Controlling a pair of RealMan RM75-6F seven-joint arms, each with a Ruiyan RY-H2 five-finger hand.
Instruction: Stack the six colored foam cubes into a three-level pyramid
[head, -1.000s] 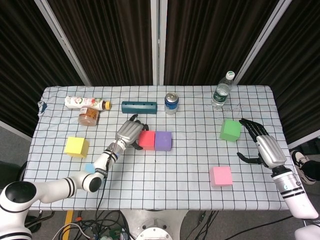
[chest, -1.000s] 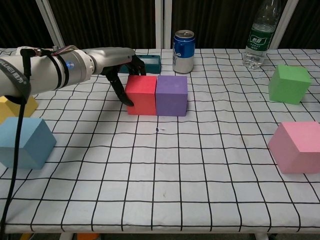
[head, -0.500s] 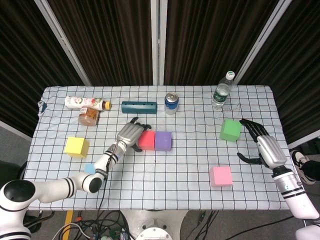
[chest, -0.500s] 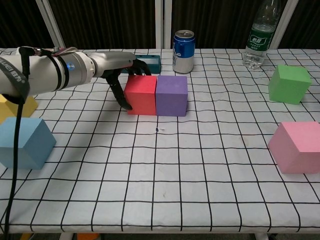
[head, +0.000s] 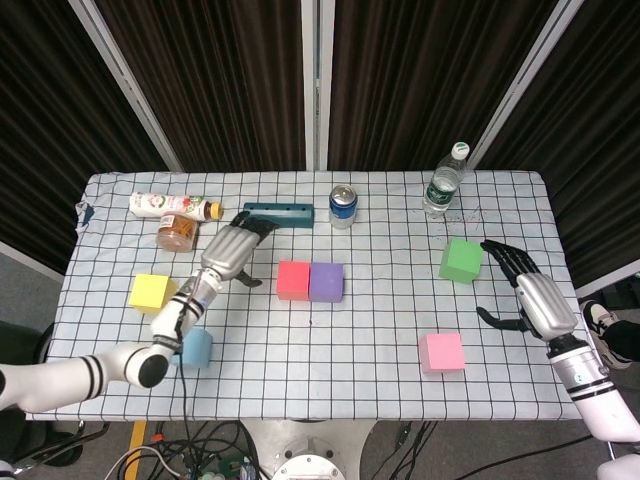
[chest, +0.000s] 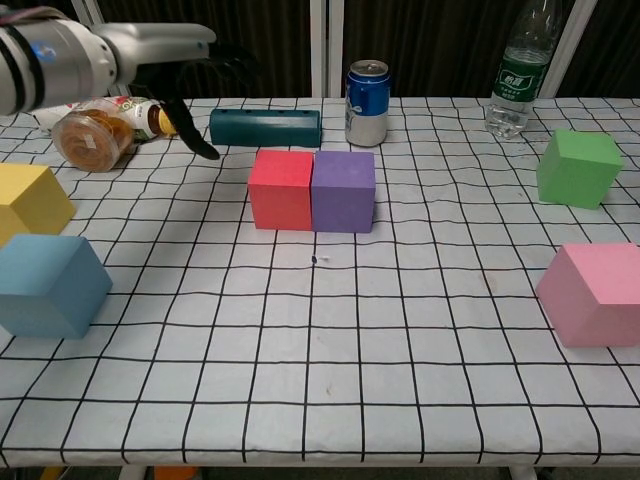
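Observation:
A red cube (head: 293, 280) (chest: 281, 188) and a purple cube (head: 326, 282) (chest: 343, 190) stand side by side, touching, mid-table. The yellow cube (head: 152, 293) (chest: 30, 202) and blue cube (head: 196, 348) (chest: 48, 285) lie at the left. At the right are the green cube (head: 460, 260) (chest: 577, 168) and the pink cube (head: 441, 352) (chest: 595, 294). My left hand (head: 229, 251) (chest: 165, 48) hovers raised, left of the red cube, fingers apart, holding nothing. My right hand (head: 530, 295) stays open just right of the green cube; the chest view does not show it.
Along the back stand a blue soda can (head: 343, 206) (chest: 368, 103), a water bottle (head: 444, 181) (chest: 520, 70) and a teal block (head: 278, 213) (chest: 265, 127). A lying bottle (head: 170, 205) and a jar (head: 177, 233) (chest: 92, 137) sit back left.
My left hand has let go of the red cube's left side, lifting up and to the left. The red cube stays against the purple one. The right hand is still.

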